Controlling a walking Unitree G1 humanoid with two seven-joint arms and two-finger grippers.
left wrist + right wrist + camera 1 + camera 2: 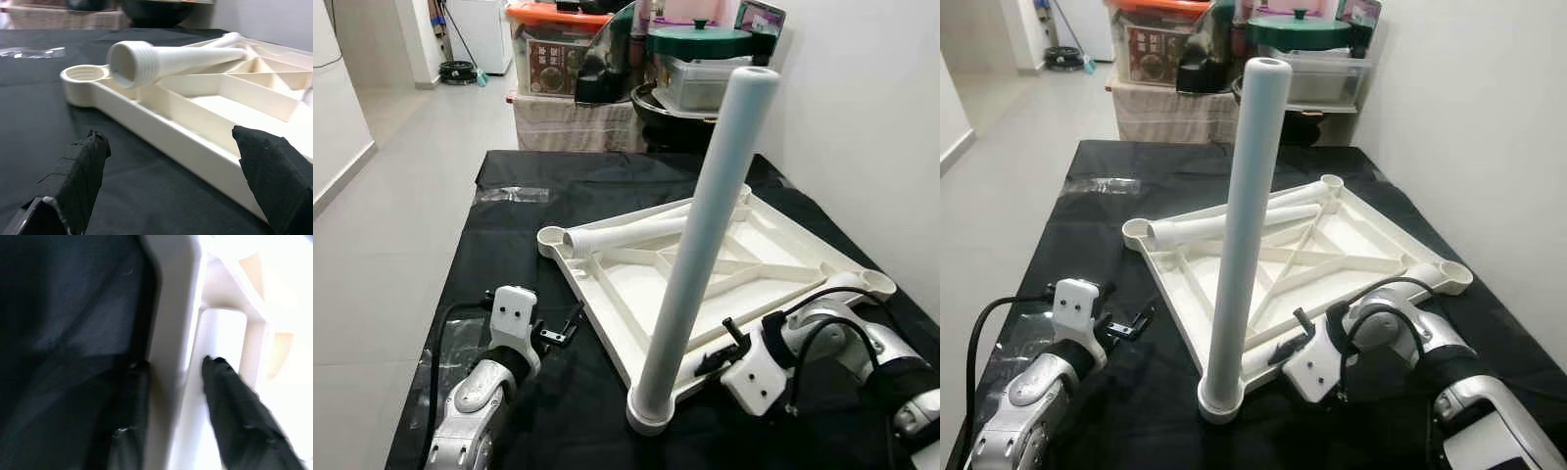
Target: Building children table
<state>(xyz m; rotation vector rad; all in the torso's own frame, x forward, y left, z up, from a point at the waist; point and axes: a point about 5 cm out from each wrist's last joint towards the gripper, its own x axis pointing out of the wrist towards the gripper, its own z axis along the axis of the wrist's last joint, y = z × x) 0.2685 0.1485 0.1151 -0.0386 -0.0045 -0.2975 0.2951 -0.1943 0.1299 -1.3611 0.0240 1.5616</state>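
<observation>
A white children's tabletop (636, 294) lies upside down on the black-covered table. One white leg (705, 225) stands upright in its near corner socket. Two more legs (617, 235) lie loose across its ribs, the threaded end of one (137, 63) close to the empty left corner socket (85, 73). My left gripper (563, 328) hovers open just left of the tabletop's left rim, its fingers (83, 161) spread wide. My right gripper (724, 348) is open over the near right rim (171, 333), one finger (230, 391) inside and one outside.
A clear plastic bag (514, 194) lies at the back left of the black cloth. Stacked storage boxes and pots (558, 49) stand behind the table. A white wall (862, 98) runs close along the right. Tiled floor (401, 196) lies to the left.
</observation>
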